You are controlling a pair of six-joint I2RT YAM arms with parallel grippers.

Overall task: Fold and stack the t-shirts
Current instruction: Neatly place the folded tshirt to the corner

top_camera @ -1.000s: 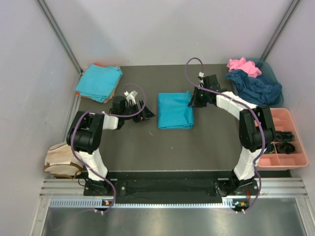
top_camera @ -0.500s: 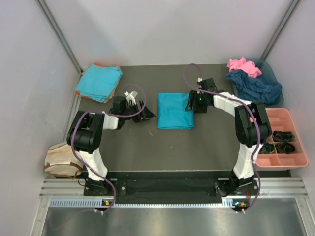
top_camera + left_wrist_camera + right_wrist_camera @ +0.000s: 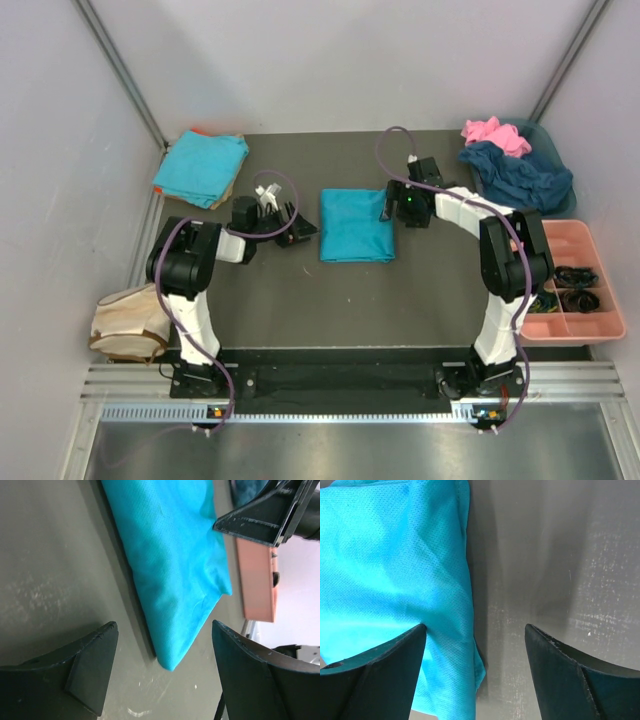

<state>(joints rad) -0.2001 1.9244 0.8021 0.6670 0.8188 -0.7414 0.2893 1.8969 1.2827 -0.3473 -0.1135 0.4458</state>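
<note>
A folded turquoise t-shirt (image 3: 356, 225) lies flat in the middle of the table. My left gripper (image 3: 300, 225) is just left of it, open, with the shirt's near corner (image 3: 170, 555) in front of its spread fingers (image 3: 90, 665) and nothing held. My right gripper (image 3: 392, 208) is at the shirt's right edge, also open. One of its fingers (image 3: 380, 675) rests over the cloth (image 3: 395, 570), the other over bare table. A folded turquoise stack (image 3: 200, 167) sits at the back left. Crumpled pink (image 3: 495, 133) and navy (image 3: 520, 175) shirts are heaped at the back right.
The heap sits in a teal bin (image 3: 548, 140). A pink compartment tray (image 3: 580, 245) with small dark items stands at the right edge. A beige bag (image 3: 125, 325) lies off the table's left side. White walls close in the back and sides.
My right gripper has opened and let go of the shirt's right edge, staying close beside it. The left gripper has spread slightly wider and edged toward the shirt.
</note>
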